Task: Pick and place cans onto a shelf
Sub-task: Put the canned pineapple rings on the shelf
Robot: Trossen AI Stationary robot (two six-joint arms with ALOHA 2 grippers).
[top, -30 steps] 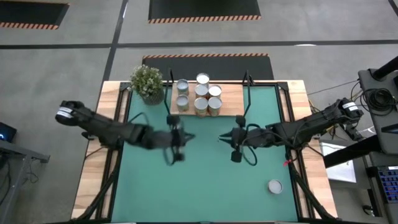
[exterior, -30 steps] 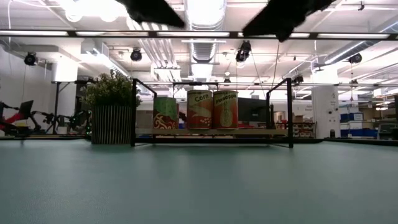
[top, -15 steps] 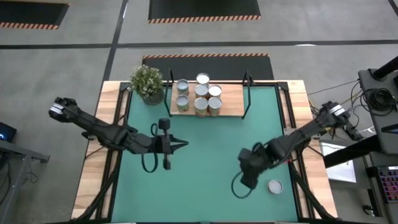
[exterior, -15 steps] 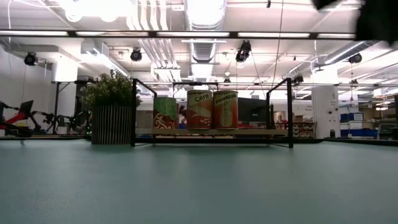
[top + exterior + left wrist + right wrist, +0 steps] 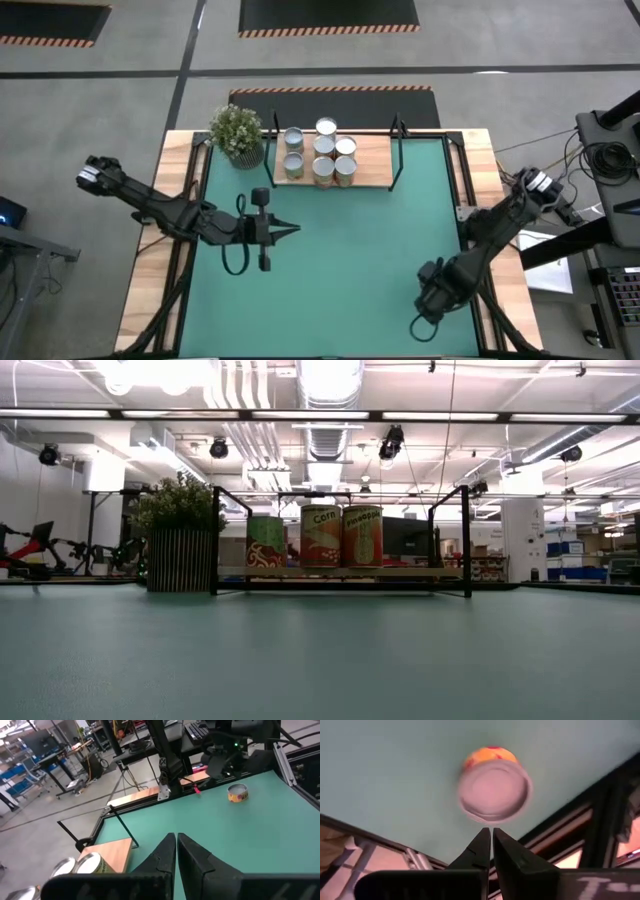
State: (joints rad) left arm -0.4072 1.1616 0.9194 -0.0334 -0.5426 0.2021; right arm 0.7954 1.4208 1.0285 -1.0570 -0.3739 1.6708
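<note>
Several cans (image 5: pixel 322 155) with silver tops stand on the light-brown wooden shelf (image 5: pixel 375 160) at the table's far edge; three show in the low view (image 5: pixel 324 536). One short can (image 5: pixel 494 790) with a yellow-orange label stands alone on the green mat near the right front corner (image 5: pixel 238 793). My right gripper (image 5: pixel 491 831) hangs above it, pointing down, fingers shut and clear of the can; in the high view my right gripper (image 5: pixel 436 294) hides it. My left gripper (image 5: pixel 293 229) is shut and empty over the mat's left middle.
A potted plant (image 5: pixel 238 133) stands at the far left beside the shelf's black post (image 5: pixel 214 540). The table's black frame rail (image 5: pixel 580 815) runs close past the lone can. The green mat (image 5: pixel 340 270) lies between the arms.
My right gripper has swung from the table's middle toward the near right corner and tipped downward, ending over the lone can. My left gripper has drawn back a little toward the table's left edge. The cans have not moved.
</note>
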